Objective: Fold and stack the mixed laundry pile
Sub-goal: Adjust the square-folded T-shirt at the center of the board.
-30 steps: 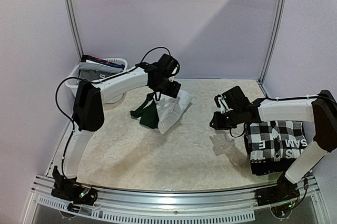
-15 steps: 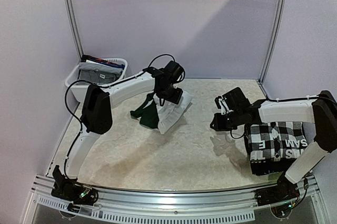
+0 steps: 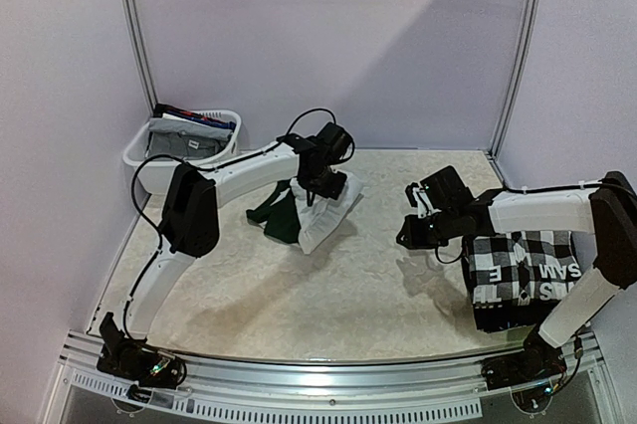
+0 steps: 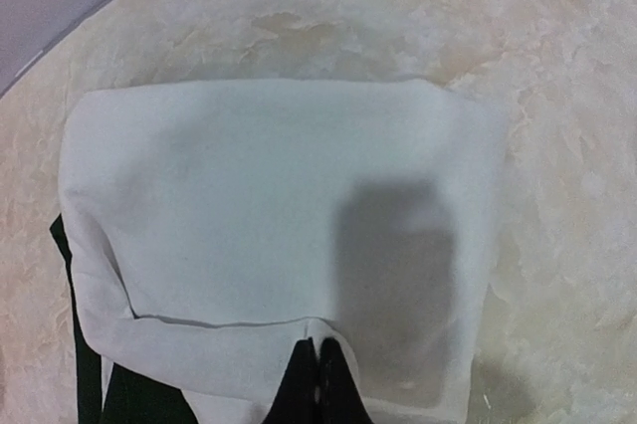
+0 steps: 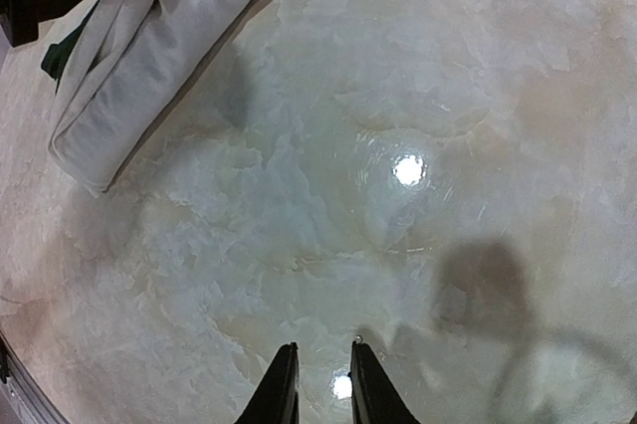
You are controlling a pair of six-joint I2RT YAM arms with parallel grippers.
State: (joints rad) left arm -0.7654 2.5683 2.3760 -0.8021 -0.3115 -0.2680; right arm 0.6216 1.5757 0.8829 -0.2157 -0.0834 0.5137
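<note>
A folded white cloth (image 3: 330, 213) with a dark green part (image 3: 277, 217) lies at the table's back centre. My left gripper (image 3: 317, 195) is down on it. In the left wrist view the fingertips (image 4: 317, 349) are pressed together, pinching a folded edge of the white cloth (image 4: 269, 205). A black-and-white checkered shirt (image 3: 518, 255) with white letters lies folded at the right, atop a black piece. My right gripper (image 3: 406, 230) hovers left of that stack. Its fingers (image 5: 323, 352) stand slightly apart over bare table, holding nothing. The white cloth (image 5: 149, 66) shows at the upper left of the right wrist view.
A white plastic basket (image 3: 139, 153) stands at the back left corner with grey and blue garments (image 3: 184, 135) in it. Walls close the table off at the back and both sides. The marbled tabletop (image 3: 338, 295) stretches between the arms.
My left arm moved down onto the white cloth and its gripper closed on the cloth's folded edge. The right arm has not moved.
</note>
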